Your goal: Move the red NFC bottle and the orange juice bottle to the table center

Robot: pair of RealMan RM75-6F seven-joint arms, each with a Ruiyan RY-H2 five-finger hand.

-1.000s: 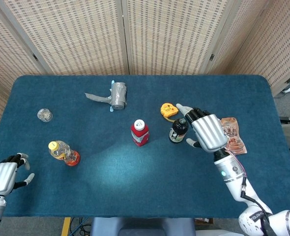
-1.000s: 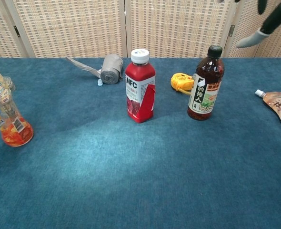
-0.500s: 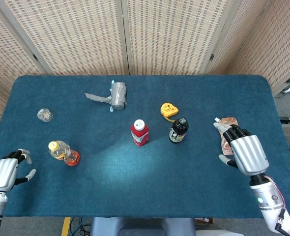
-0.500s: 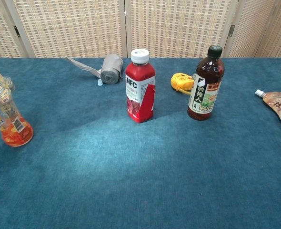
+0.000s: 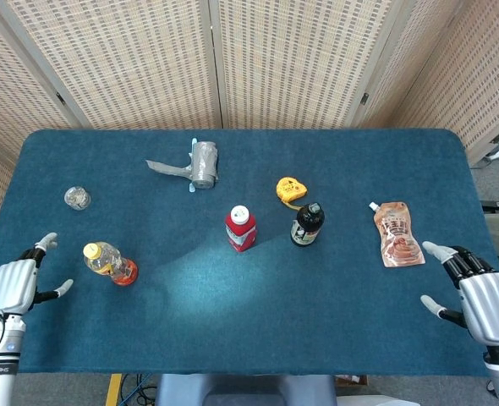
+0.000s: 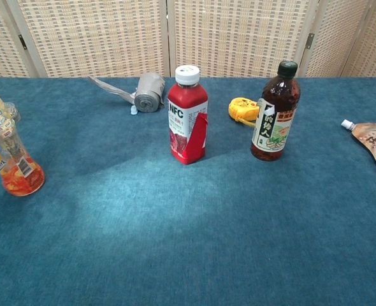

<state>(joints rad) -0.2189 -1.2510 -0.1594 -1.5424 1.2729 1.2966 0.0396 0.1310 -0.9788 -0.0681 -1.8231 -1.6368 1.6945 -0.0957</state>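
Standing mid-table, red NFC bottle (image 5: 240, 228); orange juice bottle (image 5: 108, 262) near left edge.

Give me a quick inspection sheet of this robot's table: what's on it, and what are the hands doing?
Surface: blue table, felt-like cover.
Job's things: red NFC bottle upright near the middle; orange juice bottle at the left, not held.
Clutter: dark tea bottle upright beside the red one; yellow tape measure; grey tape roll; brown spout pouch lying flat; small clear jar.
Hands: left hand open near the juice bottle, apart from it; right hand open at the right edge, holding nothing.
Cables: thin wire along the left forearm.
Surroundings: woven folding screens behind.
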